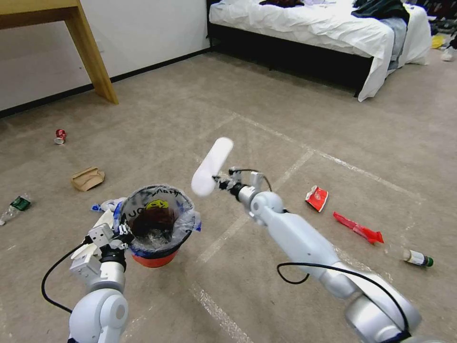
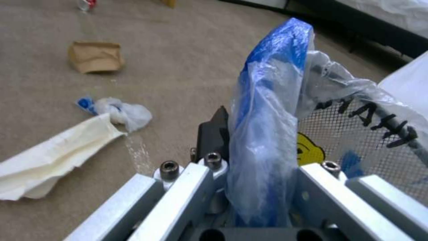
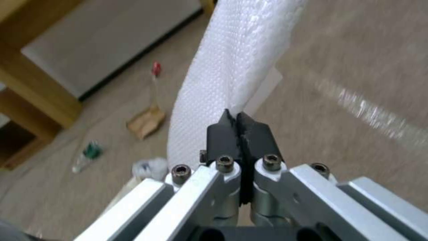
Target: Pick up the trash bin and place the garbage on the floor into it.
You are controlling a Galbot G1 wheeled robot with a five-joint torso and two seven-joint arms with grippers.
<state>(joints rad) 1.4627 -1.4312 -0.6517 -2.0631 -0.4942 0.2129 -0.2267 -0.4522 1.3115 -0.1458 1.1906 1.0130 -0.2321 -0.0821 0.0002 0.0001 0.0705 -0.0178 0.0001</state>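
The trash bin (image 1: 154,259), a red bucket lined with a printed clear bag (image 2: 356,110), is at the lower left. My left gripper (image 1: 121,234) is shut on its near rim, with the blue bag edge (image 2: 267,100) pinched between the fingers (image 2: 214,134). My right gripper (image 1: 223,183) is shut on the end of a white foam piece (image 1: 212,166) (image 3: 232,67), held above the floor just right of the bin. Other garbage lies on the floor: a red can (image 1: 60,136), a brown carton (image 1: 87,178), a green-labelled bottle (image 1: 16,205), red wrappers (image 1: 317,197) and a second bottle (image 1: 414,257).
Crumpled tissue (image 2: 122,112) and a pale paper sheet (image 2: 49,157) lie on the carpet right beside the bin. A wooden table leg (image 1: 93,57) stands at the back left and a bed (image 1: 309,28) at the back right. Pale tape lines cross the floor.
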